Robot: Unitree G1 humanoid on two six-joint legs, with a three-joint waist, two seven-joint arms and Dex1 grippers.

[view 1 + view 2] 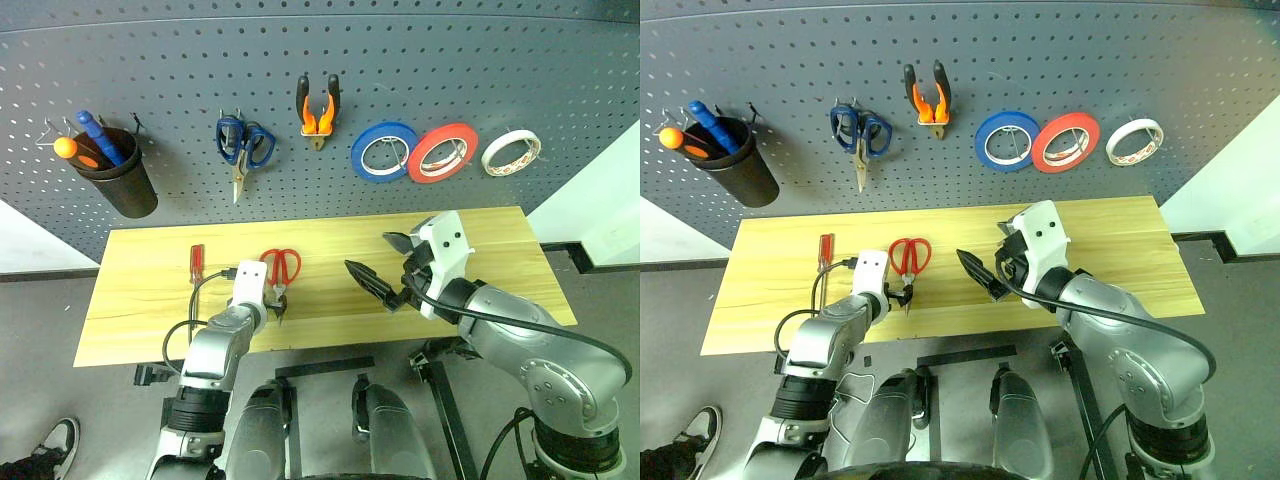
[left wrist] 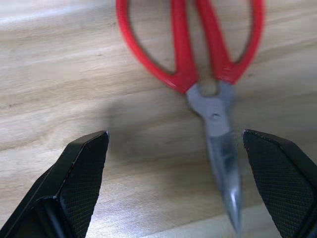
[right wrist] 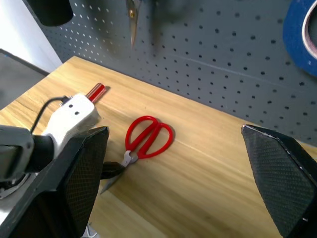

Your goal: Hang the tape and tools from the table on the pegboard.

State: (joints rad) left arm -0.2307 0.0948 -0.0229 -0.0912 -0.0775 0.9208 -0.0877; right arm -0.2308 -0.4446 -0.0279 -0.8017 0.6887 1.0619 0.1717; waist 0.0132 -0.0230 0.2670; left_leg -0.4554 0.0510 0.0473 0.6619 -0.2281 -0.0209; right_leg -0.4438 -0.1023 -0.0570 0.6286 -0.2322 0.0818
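Red-handled scissors [image 1: 281,268] lie on the wooden table [image 1: 140,300], blades pointing to the front edge. My left gripper [image 1: 275,308] hovers low over the blade end, open; in the left wrist view the steel blades [image 2: 223,148] lie between its fingers [image 2: 81,173], untouched. A small red-handled screwdriver [image 1: 197,263] lies left of the scissors. On the pegboard [image 1: 450,60] hang the orange-and-black pliers [image 1: 318,108] and the whitish tape [image 1: 510,152]. My right gripper [image 1: 372,262] is raised over the table's middle, open and empty.
Blue-handled scissors [image 1: 243,145], a blue roll [image 1: 384,151] and a red roll [image 1: 442,152] hang on the pegboard. A black cup [image 1: 120,172] with pens hangs at its left. A cable [image 1: 200,290] loops from my left wrist. Bare wood lies right of the right arm.
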